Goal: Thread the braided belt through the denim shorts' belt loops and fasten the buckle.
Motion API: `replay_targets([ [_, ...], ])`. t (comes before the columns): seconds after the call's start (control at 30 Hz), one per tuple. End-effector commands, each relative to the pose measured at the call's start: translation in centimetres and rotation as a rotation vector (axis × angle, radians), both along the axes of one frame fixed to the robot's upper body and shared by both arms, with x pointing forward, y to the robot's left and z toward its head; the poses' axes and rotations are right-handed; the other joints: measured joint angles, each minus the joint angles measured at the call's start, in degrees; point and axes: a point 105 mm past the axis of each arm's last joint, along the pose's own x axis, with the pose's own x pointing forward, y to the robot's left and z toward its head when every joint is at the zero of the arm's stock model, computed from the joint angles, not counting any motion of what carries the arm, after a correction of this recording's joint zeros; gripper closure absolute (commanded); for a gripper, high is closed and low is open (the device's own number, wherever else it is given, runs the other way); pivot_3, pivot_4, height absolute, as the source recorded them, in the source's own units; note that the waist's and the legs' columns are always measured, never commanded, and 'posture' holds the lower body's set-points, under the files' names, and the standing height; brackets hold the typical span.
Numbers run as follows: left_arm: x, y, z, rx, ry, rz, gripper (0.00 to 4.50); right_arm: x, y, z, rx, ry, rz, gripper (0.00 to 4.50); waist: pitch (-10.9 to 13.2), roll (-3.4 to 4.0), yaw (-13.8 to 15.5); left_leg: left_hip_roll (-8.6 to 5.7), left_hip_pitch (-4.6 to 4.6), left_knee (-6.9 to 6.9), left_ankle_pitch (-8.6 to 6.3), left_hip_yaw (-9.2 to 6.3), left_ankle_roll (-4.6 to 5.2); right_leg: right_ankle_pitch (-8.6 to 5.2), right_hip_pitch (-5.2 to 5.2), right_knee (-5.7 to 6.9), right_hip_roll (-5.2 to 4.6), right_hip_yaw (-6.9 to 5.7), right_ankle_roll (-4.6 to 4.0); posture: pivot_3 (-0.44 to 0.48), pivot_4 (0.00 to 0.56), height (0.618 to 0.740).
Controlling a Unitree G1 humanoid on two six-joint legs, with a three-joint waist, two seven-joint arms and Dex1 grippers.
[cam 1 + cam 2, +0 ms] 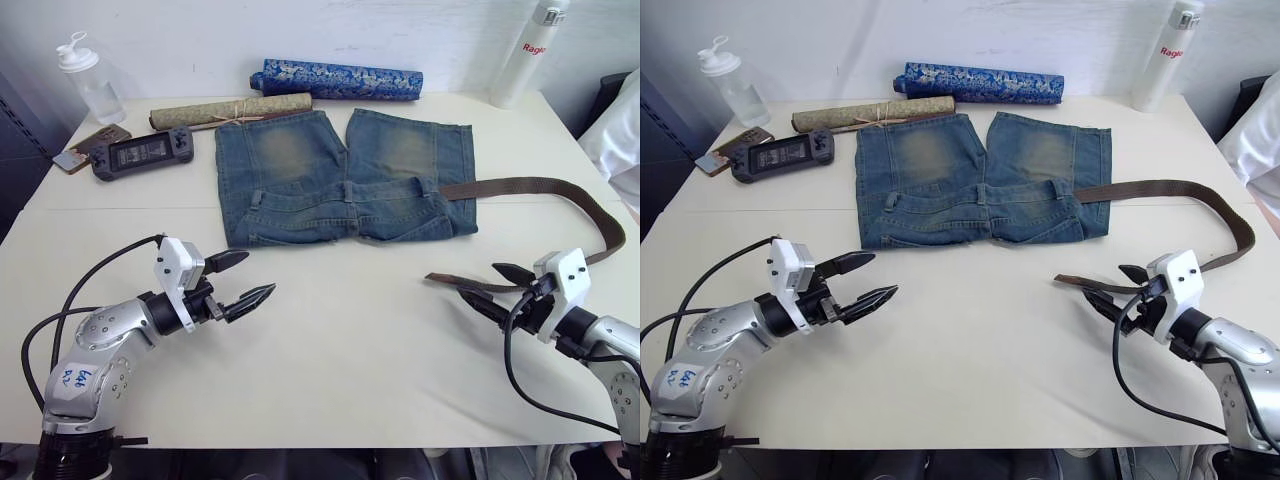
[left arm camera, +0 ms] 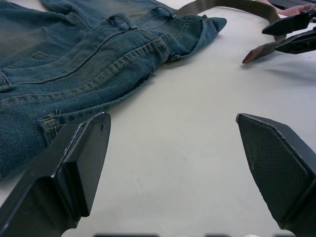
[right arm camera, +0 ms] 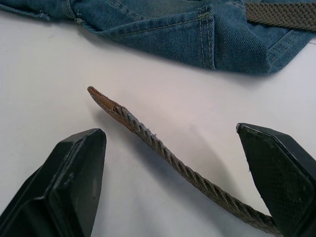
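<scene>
Both claws apart: left claw point(image 1: 240, 281) hovering beside shorts point(image 1: 340, 180); right claw point(image 3: 173, 187) straddling belt point(image 3: 168, 158), tan tip raised off surface point(image 1: 340, 360).

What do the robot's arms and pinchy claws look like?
Both arms are shiny silver metal with black cables looping along them. Each wrist carries a white boxy block. The left gripper and right gripper have two pointed black fingers. The left arm has blue handwriting.

I see the white desk point(image 1: 330, 360) carrying the denim shorts point(image 1: 340, 180); behind them lie two rolls, left a game console point(image 1: 142, 153), right the braided belt point(image 1: 560, 200).
</scene>
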Motion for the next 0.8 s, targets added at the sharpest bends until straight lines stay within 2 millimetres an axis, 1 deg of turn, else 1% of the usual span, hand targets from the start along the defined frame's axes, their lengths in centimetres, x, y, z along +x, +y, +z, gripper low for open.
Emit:
replay_targets([
  [0.03,-0.19,-0.03,1.23,-0.001,-0.040,-0.017,0.08,-0.09,-0.36,1.55,-0.005,-0.064,-0.006,0.00,0.0,0.00,0.0,0.00,0.00,0.00,0.00,0.00,0.00,0.00,0.00,0.00,0.00,0.00,0.00,0.000,0.150,0.645],
  [0.13,-0.13,-0.06,1.52,-0.006,-0.048,-0.017,0.08,-0.20,-0.08,2.19,0.011,-0.085,0.007,0.00,0.0,0.00,0.0,0.00,0.00,0.00,0.00,0.00,0.00,0.00,0.00,0.00,0.00,0.00,0.00,0.000,0.150,0.645],
  [0.47,-0.27,-0.15,1.67,-0.006,-0.050,-0.021,0.08,-0.34,0.20,2.22,0.012,-0.078,0.031,0.00,0.0,0.00,0.0,0.00,0.00,0.00,0.00,0.00,0.00,0.00,0.00,0.00,0.00,0.00,0.00,0.000,0.150,0.645],
  [0.63,-0.30,-0.24,1.68,-0.003,-0.049,-0.027,0.08,-0.43,-0.14,2.31,-0.013,-0.058,0.054,0.00,0.0,0.00,0.0,0.00,0.00,0.00,0.00,0.01,0.00,0.00,0.00,0.00,0.00,0.00,0.00,0.000,0.150,0.645],
  [0.8,-0.54,-0.60,1.66,0.007,-0.040,-0.060,0.08,-0.49,-0.60,2.11,-0.099,0.004,0.107,0.00,0.0,0.00,0.0,0.00,0.00,0.00,0.00,0.01,0.00,0.00,0.00,0.00,0.00,0.00,0.00,0.000,0.150,0.645],
])
